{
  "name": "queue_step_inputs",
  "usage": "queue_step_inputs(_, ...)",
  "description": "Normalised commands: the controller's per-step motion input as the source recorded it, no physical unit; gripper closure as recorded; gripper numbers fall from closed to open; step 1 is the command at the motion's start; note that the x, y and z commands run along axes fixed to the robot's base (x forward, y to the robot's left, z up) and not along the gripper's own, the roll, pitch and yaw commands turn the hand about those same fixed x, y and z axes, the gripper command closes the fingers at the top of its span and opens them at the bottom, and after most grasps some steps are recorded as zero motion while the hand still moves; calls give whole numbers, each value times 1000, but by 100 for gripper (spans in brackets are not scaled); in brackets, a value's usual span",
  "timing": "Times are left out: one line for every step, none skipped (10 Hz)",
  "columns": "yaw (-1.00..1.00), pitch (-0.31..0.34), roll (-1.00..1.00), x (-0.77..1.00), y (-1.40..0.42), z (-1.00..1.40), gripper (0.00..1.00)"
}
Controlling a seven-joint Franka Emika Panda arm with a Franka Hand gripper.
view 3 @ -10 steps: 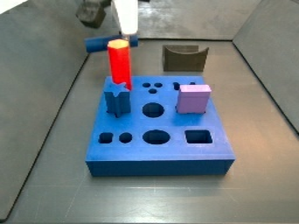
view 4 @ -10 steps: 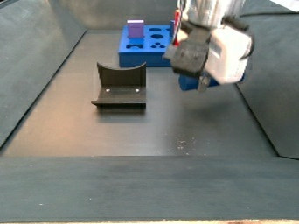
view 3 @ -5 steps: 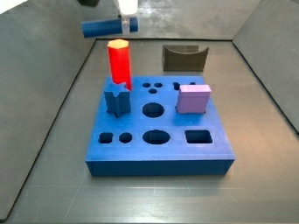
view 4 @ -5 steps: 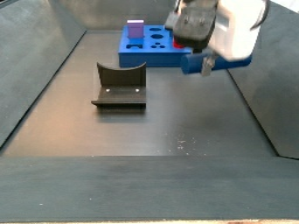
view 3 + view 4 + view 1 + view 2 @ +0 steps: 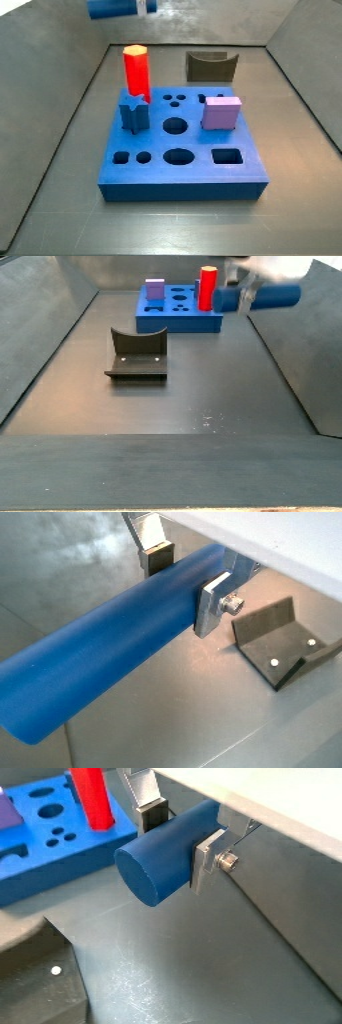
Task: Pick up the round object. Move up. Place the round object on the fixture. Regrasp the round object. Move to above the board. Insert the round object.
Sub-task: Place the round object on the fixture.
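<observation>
The round object (image 5: 114, 647) is a long plain blue cylinder, lying horizontally between my gripper's fingers. My gripper (image 5: 186, 579) is shut on it near one end, well above the floor. In a side view the round object (image 5: 112, 8) hangs at the top edge with the gripper (image 5: 144, 6) mostly cut off. From the opposite side, the round object (image 5: 275, 296) floats right of the board (image 5: 175, 318), and the gripper (image 5: 246, 283) is blurred. The fixture (image 5: 136, 353) stands on the floor, its U-shaped notch empty. The board (image 5: 181, 150) shows several holes.
A red hexagonal peg (image 5: 135, 68), a dark-blue star peg (image 5: 134, 110) and a lilac cube (image 5: 221, 112) stand in the board. Grey sloped walls (image 5: 67, 90) enclose the floor on both sides. The fixture (image 5: 210, 66) sits behind the board.
My gripper has risen steadily with the round object held in it, from just above the floor to near the top of both side views. Nothing else moved.
</observation>
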Motion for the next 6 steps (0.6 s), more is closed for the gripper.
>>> queue_step_inputs(6,58,-80,2,-11,387,100)
queue_step_inputs(1000,24,-90,1000,-642,-316,100)
queue_step_inputs(1000,27,-89,1000,-637,-352,100)
queue_step_inputs(1000,24,-85,1000,-552,-328,100)
queue_step_inputs(1000,25,-88,1000,-503,-301,100)
queue_step_inputs(1000,27,-93,1000,-432,-253,100)
